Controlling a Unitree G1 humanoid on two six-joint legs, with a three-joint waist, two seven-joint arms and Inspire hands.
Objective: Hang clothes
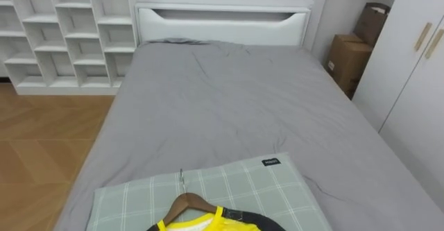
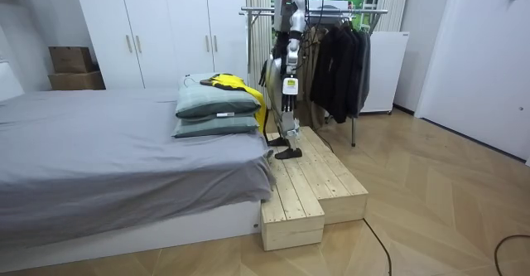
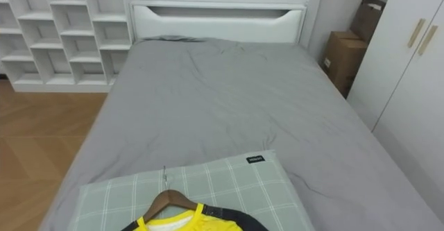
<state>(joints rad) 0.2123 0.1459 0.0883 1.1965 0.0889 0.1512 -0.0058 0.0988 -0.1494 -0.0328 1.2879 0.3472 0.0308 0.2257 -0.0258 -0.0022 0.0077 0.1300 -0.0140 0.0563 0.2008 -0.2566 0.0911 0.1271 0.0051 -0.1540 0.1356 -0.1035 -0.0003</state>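
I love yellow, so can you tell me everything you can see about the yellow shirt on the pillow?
The yellow shirt is bright yellow with dark, almost black shoulder parts. It is already on a brown wooden hanger whose thin metal hook points toward the head of the bed. It lies on a green checked pillow, the top one of two stacked at the foot of the grey bed. In the room view, part of it droops over the pillows' edge.
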